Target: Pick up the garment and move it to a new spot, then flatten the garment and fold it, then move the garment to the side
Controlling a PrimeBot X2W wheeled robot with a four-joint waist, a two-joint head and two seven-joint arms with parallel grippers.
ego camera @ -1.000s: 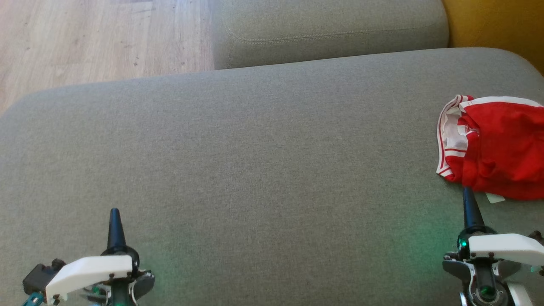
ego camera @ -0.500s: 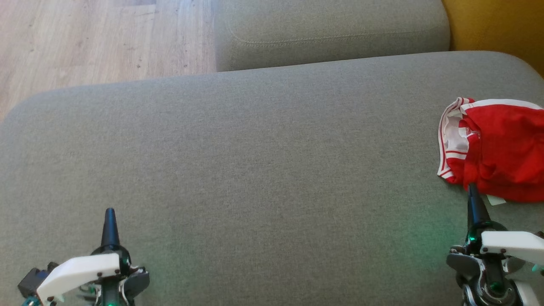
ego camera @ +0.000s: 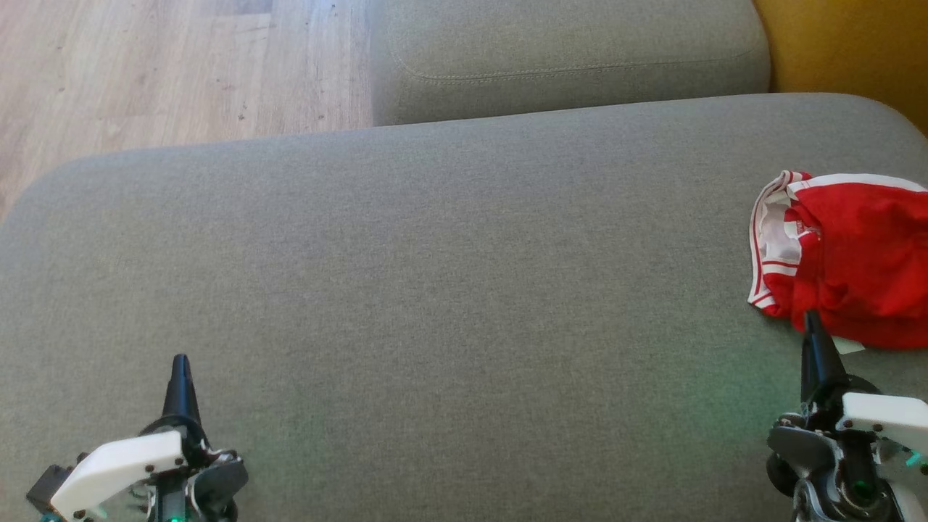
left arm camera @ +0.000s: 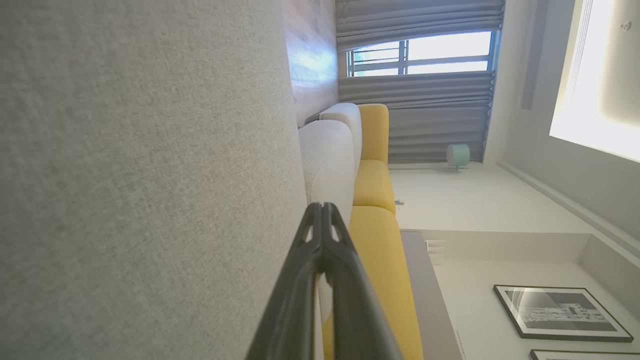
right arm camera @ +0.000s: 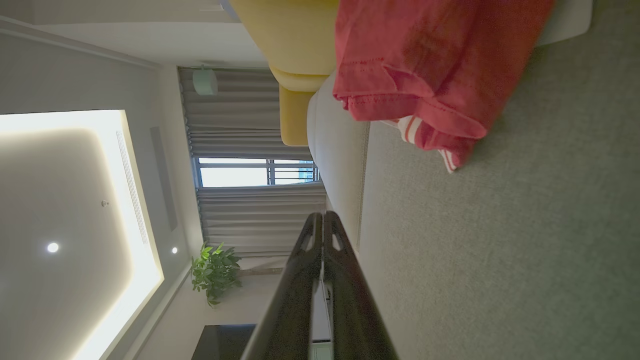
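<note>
Here's the red garment point(ego camera: 855, 254), white stripes on its trim, lying crumpled at the far right of the broad grey sofa cushion point(ego camera: 449, 275) and running off the picture's right edge. A small white tag pokes out from its near edge.

The right gripper point(ego camera: 810, 322) sits low on the right, its dark tip pointing straight at the garment's near hem. From the head view it looks just beside the cloth; whether it touches, I cannot tell. Its wrist camera shows the jaws pressed together with nothing between them, the red cloth point(right arm camera: 430, 65) ahead of the tips.

The left gripper point(ego camera: 179, 366) is down at the lower left, well apart from the garment, over bare grey fabric. Its jaws are closed tip to tip too, and empty.

Beyond lie a second grey cushion point(ego camera: 565, 51), wooden floor point(ego camera: 167, 65) and a yellow seat point(ego camera: 848, 43).
</note>
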